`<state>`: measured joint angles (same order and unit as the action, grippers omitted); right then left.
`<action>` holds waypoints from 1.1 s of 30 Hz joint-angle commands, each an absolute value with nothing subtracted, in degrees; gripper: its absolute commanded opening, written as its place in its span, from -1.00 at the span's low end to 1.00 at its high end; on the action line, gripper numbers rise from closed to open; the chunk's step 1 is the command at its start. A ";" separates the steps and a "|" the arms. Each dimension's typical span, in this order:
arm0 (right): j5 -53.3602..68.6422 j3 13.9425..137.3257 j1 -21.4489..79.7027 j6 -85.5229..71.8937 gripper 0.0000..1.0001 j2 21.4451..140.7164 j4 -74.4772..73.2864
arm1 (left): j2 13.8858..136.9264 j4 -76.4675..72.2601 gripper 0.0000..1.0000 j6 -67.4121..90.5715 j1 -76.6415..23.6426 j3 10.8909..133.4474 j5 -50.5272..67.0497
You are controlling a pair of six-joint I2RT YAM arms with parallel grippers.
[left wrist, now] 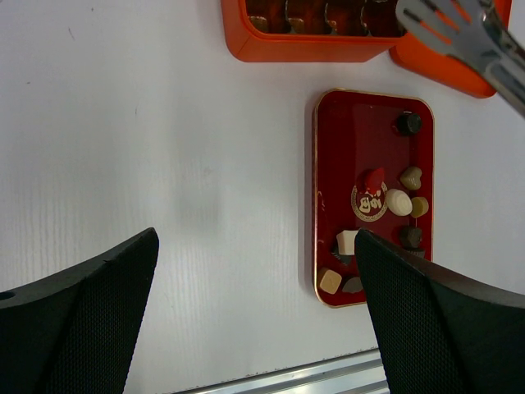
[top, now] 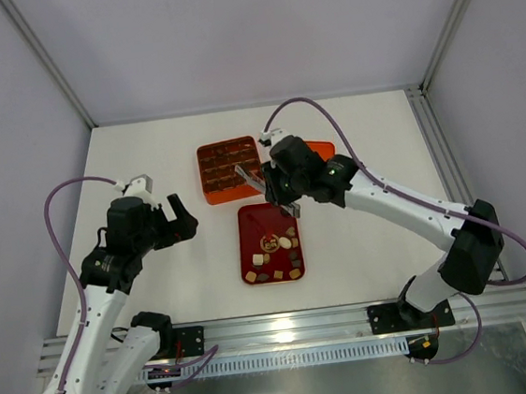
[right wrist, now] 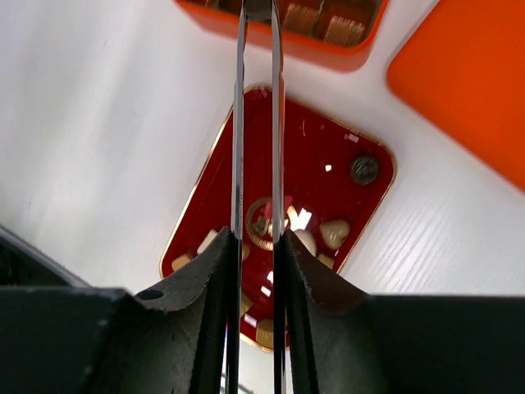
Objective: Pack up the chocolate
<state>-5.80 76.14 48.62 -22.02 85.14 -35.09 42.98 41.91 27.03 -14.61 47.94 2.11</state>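
white table (top: 351,141), grey walls. left gripper (top: 182,219) jaws released, spread wide; red tray (left wrist: 344,131) just off their right side. right gripper (right wrist: 256,246) clenched on metal tongs (right wrist: 239,123), blades nearly together, tips out ahead of the jaws at the orange box (left wrist: 303,48) rim. chocolate (left wrist: 399,202) lies in the tray, below the right jaws.

Left pincer (top: 183,218) wide open — right pincer (right wrist: 256,238) clamped on tongs (right wrist: 239,123), arm outstretched.
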 commanded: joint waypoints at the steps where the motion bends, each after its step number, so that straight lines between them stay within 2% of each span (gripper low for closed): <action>1: -4.84 82.34 45.18 -18.64 -0.48 89.29 -32.17 | 42.63 40.61 0.99 27.42 -14.85 47.99 1.67; 5: -4.92 90.59 41.23 -16.79 -0.47 97.97 -31.73 | 42.89 40.61 0.99 27.33 -14.94 47.99 1.67; 17: -5.45 108.00 39.11 -15.03 -0.48 115.04 -32.69 | 43.33 40.60 1.00 27.33 -15.21 47.99 1.67; 25: -6.77 109.34 39.11 -15.12 -0.47 118.12 -32.96 | 43.50 40.69 1.00 27.42 -15.29 47.99 1.85; 33: -7.12 109.25 39.11 -14.94 -0.29 118.57 -32.78 | 43.42 40.69 0.99 27.33 -15.29 47.99 1.76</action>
<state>-5.89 106.56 39.13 -15.97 119.31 -33.98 43.51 41.91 27.03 -15.05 47.94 2.13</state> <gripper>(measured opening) 0.354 0.996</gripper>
